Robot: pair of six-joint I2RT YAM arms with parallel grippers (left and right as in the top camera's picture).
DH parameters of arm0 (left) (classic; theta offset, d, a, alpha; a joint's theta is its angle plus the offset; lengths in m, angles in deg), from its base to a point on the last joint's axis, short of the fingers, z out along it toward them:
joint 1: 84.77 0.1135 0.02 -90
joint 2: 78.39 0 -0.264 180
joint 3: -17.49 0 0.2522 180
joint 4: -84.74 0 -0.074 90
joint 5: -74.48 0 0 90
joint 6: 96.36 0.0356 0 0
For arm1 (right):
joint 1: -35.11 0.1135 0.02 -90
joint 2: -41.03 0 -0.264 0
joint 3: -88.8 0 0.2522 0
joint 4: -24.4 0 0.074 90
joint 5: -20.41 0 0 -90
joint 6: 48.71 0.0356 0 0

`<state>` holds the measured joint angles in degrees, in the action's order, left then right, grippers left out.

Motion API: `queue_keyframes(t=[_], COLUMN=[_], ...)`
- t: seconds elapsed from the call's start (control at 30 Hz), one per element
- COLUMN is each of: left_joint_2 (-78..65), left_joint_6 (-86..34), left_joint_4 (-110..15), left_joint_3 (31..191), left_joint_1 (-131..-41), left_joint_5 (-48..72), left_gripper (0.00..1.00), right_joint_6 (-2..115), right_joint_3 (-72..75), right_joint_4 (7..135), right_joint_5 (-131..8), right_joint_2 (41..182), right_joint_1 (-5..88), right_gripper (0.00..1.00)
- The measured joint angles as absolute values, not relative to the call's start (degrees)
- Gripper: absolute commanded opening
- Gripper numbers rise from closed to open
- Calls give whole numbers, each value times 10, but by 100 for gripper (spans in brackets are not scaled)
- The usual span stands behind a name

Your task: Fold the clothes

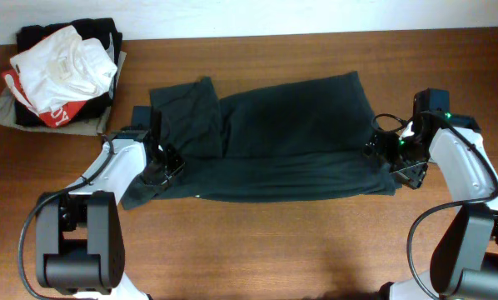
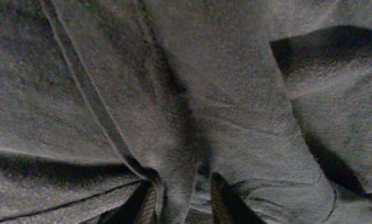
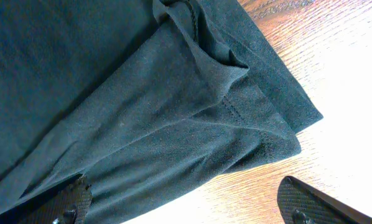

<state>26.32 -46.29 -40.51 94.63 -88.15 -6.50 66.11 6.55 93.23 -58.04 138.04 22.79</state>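
The clothes (image 1: 291, 125), a dark teal-grey T-shirt, lie spread across the middle of the table, with one flap folded over near the left end. My left gripper (image 1: 161, 167) is down on the shirt's left edge. In the left wrist view, my left gripper (image 2: 183, 208) has its jaws close together with a raised ridge of the fabric (image 2: 236, 93) between them. My right gripper (image 1: 396, 158) hovers at the shirt's right end. In the right wrist view, my right gripper (image 3: 183, 199) stands wide open; one finger (image 3: 71, 202) is over the cloth (image 3: 111, 93), the other (image 3: 304, 202) over bare wood.
At the back left corner sits a pile of other garments: a white one (image 1: 62, 62) on top, a red one (image 1: 53, 112) under it and dark ones (image 1: 99, 33) behind. The wooden table (image 1: 274, 242) shows in front of the shirt.
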Motion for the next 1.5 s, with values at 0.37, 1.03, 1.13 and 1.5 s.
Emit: queue_keyframes(t=[0.37,1.03,1.13,1.5], left_joint_2=[263,263,263,263], left_joint_6=[-458,-456,-456,-456], left_joint_4=[-405,-529,-555,-622], left_joint_3=[960,963,963,964], left_joint_1=[-881,-934,-940,-941], left_joint_5=[-65,-63,-65,-86], left_gripper=[6,1,1,1], right_joint_6=[661,661,661,661], right_joint_3=[66,66,66,66], right_joint_4=[932,932,932,932], right_joint_5=[-580,-580,-581,-580], right_joint_2=[1380,1380,1380,1380], right_joint_1=[228,228,228,228], right_gripper=[99,99,99,99])
